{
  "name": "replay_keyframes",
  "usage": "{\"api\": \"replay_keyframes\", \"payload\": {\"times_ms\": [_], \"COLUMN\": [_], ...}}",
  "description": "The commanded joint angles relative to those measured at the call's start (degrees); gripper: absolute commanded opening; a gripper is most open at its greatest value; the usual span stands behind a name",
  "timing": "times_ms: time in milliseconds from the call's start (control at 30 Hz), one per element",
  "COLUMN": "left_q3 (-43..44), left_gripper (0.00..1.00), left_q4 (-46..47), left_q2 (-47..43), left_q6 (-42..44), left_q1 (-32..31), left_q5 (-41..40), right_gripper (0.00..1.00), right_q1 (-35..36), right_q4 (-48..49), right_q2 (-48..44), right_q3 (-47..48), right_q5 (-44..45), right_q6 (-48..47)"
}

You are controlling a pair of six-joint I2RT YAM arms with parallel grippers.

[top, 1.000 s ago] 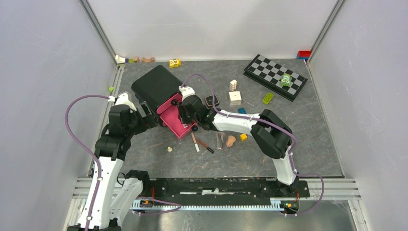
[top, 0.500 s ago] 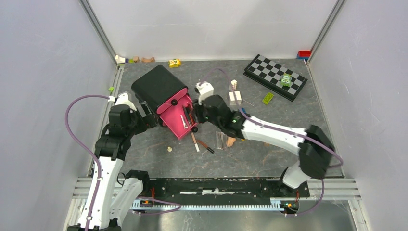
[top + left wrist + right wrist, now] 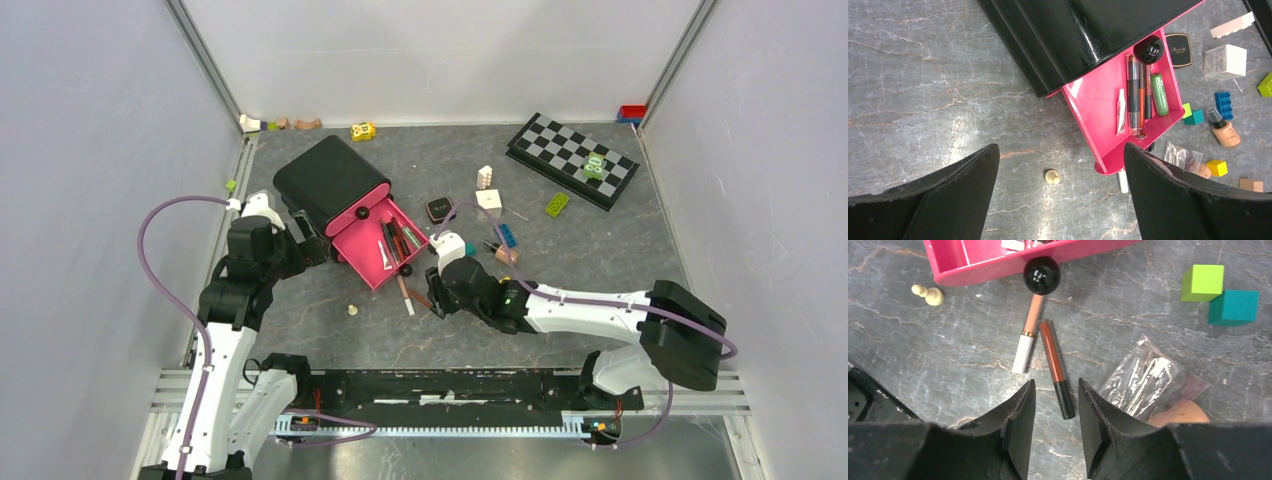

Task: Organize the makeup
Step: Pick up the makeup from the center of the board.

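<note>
Presently, on the grey table (image 3: 640, 230), the black organizer (image 3: 325, 178) stands at the left rear with its pink drawer (image 3: 1093, 105) pulled open toward the middle. Several sticks and a green tube (image 3: 1160, 94) already lie inside it.

The left claw (image 3: 1060, 150) hangs above the floor just beside the drawer, jaws spread to full width and empty. The right claw (image 3: 1055, 390) is the nearer one to the loose items. Its jaws stand narrowly apart and hold nothing.

The brown tube (image 3: 1054, 365) lies flat on the table directly under and ahead of the right claw. Its black cap end sits in line with the gap between the jaws. Its long axis runs almost straight away from the claw toward the drawer front, so the jaw gap lies across it. That looks suitable for a descent and pinch near the cap.

The peach tube (image 3: 1028, 335) lies just beside the brown one on its left, angled to it in a V and almost touching it at the far end. A jaw could catch it. The drawer knob (image 3: 1041, 275) sits beyond both. A plastic bag (image 3: 1148, 375) lies to the right with a sponge (image 3: 1183, 415) beside it, and a pawn (image 3: 928, 292) is well apart.
</note>
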Motion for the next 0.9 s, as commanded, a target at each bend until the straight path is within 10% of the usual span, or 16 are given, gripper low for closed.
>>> {"api": "replay_keyframes", "payload": {"times_ms": [0, 867], "left_q3": [0.47, 0.25], "left_gripper": [1.00, 1.00], "left_q4": [1.10, 1.45], "left_q2": [0.71, -0.06], "left_q6": [0.74, 0.74], "left_q1": [-0.24, -0.24], "left_q5": [1.58, 1.93], "right_gripper": [0.44, 0.46], "right_q1": [2.66, 5.75], "right_q4": [5.11, 7.23], "right_q2": [0.49, 20.61], "right_q3": [1.65, 10.95], "right_q5": [3.12, 4.94], "right_q6": [2.96, 4.46]}}
